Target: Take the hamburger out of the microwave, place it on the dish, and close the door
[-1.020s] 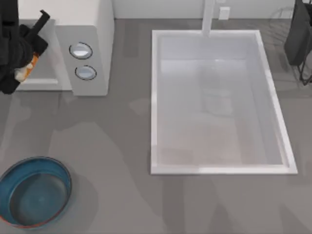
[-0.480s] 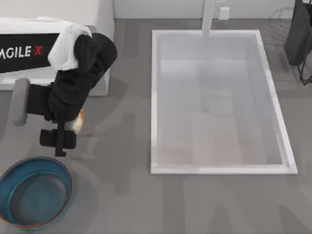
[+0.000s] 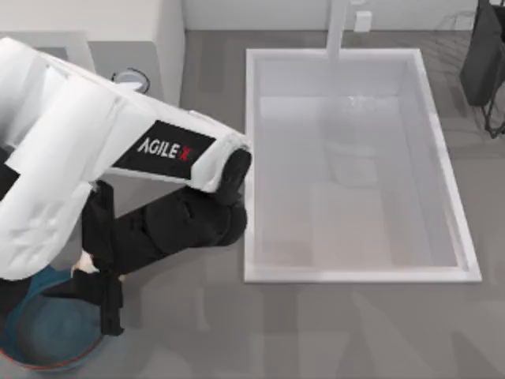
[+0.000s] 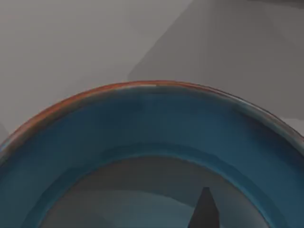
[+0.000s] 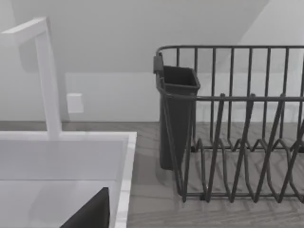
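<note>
Hamburger (image 3: 81, 267): just a cream sliver at the left gripper (image 3: 101, 294), over the dish (image 3: 47, 359) at the tabletop's front-left corner. Fingers: can't tell whether they clamp it. Risk: release off-centre, burger hits the rim and rolls out. Left arm covers most of the microwave (image 3: 162, 47); door state unreadable. Right arm out of the top view, facing the rack (image 5: 237, 123).

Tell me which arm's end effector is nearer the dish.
Left. The left end effector hangs over the dish at the table's near-left corner; the right arm sits parked at the far right, beyond the sink.
</note>
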`<state>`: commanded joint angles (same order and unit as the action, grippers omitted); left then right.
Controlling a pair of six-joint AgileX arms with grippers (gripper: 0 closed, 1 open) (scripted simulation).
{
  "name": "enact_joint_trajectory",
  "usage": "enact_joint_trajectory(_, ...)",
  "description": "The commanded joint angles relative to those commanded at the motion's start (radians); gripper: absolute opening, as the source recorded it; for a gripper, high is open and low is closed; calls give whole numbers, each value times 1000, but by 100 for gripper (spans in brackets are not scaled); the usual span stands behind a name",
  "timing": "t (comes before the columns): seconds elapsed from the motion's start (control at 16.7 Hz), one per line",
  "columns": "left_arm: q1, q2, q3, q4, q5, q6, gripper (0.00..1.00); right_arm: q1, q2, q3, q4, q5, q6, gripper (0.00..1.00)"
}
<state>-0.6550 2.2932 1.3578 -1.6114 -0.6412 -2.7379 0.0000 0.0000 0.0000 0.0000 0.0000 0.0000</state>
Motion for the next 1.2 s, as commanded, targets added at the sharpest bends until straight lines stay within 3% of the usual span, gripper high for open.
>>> enact_joint_trajectory(0.24,-35,56,-16,-100,-39,-103,0,0,0,0,0,0,0,100)
enact_joint_trajectory(0.6,-27,51,-8,-95,-44,-100,0,0,0,0,0,0,0,100)
enact_joint_trajectory(1.02,127,61,-45,-39,-59,-20,0,0,0,0,0,0,0,100)
enact_joint_trajectory(1.2,140,48,-82,18,-85,-13,0,0,0,0,0,0,0,100)
